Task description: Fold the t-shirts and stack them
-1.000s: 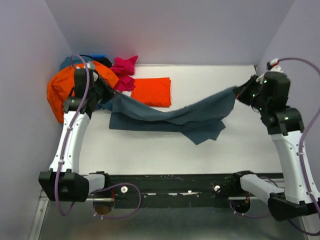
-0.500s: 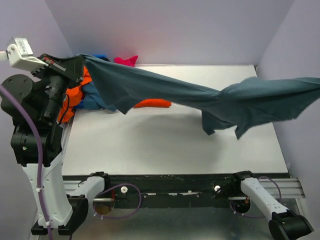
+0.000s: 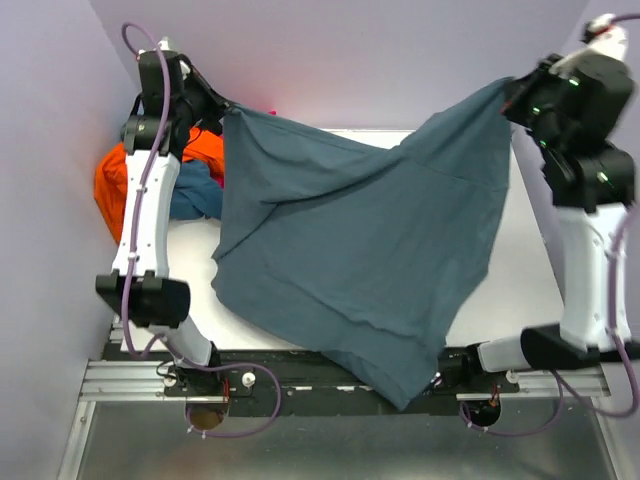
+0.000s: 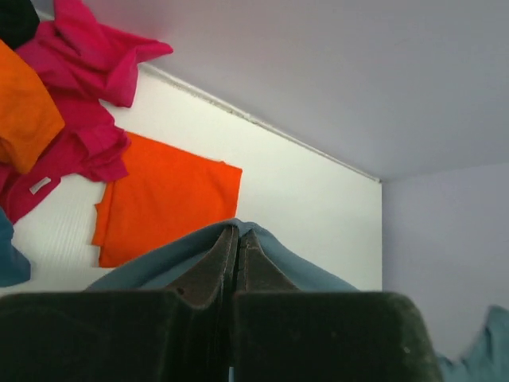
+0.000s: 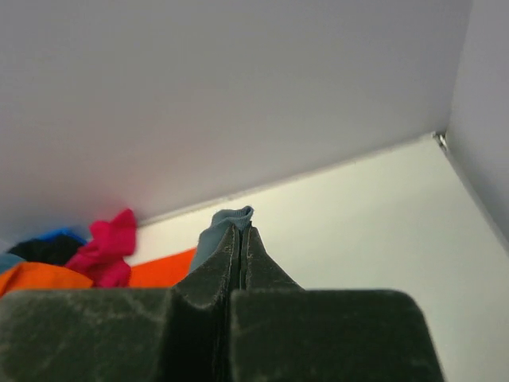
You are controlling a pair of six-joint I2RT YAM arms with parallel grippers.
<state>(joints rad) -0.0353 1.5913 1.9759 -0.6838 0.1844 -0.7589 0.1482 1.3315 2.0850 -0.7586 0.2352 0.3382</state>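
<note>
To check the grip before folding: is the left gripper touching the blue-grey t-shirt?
Touching. The left wrist view shows the left gripper shut on the blue-grey t-shirt, cloth coming out on both sides of its tips.

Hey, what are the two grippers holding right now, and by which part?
Both hold the slate blue-grey cloth t-shirt: the left gripper pinches one raised corner, the right gripper the opposite one, so it hangs spread between them.

In the top view the slate blue-grey shirt (image 3: 360,250) is covering most of the table (image 3: 525,280), hiding the folded orange-red shirt (image 4: 167,199) toward 12 o'clock. The left arm (image 3: 150,200) is masking part of the orange shirt (image 3: 112,185) at 10 o'clock.
</note>
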